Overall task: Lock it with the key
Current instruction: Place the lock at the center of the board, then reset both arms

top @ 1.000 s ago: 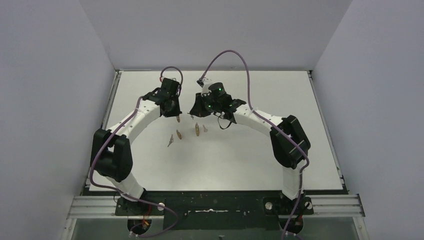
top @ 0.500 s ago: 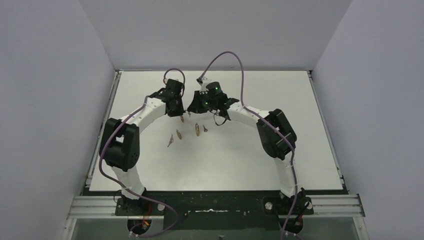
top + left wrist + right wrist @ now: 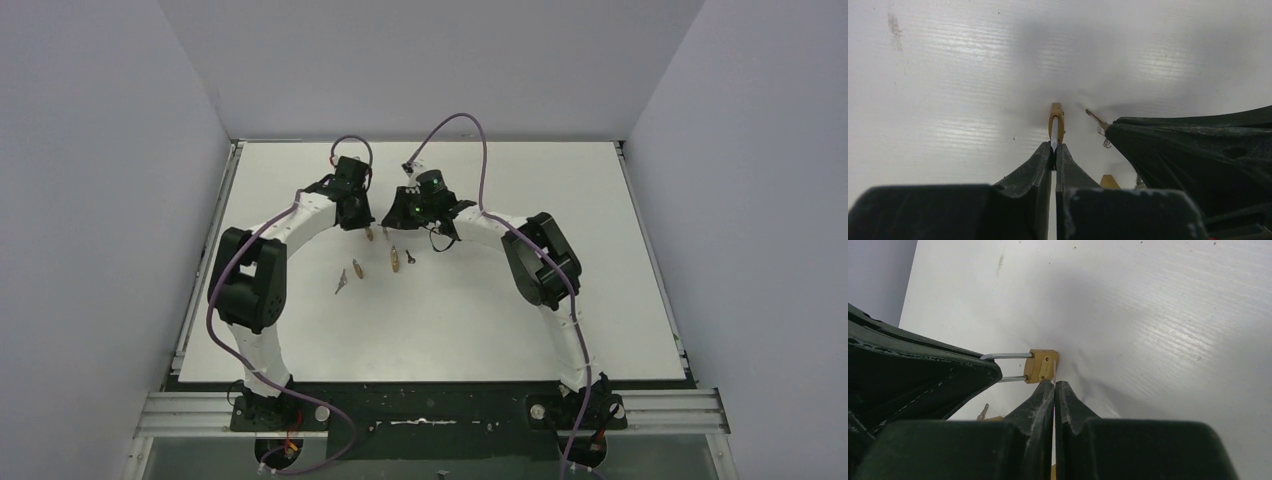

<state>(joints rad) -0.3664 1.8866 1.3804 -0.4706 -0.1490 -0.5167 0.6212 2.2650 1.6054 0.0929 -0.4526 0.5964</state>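
**Lock and Key Side by Side**

Above: the gold lock (image 3: 369, 236) is at the far middle of the table (image 3: 620, 300). Left wrist: the left end effector (image 3: 1053, 148) is clamped on the lock, and the key (image 3: 1094, 116) pokes out just beside it. Right wrist: the right end effector (image 3: 1054, 384) is clamped on that key.

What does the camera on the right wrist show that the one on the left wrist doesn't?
Only the right wrist view: the brass padlock seen broadside, with its silver shackle running into the tip of the left gripper.

Only the left wrist view: a small key sticking out of the right gripper, aimed towards the padlock, which here is just a narrow, edge-on sliver.

Both: the padlock just beyond the camera's own shut fingers, the other arm's dark gripper at the side, and the white table.
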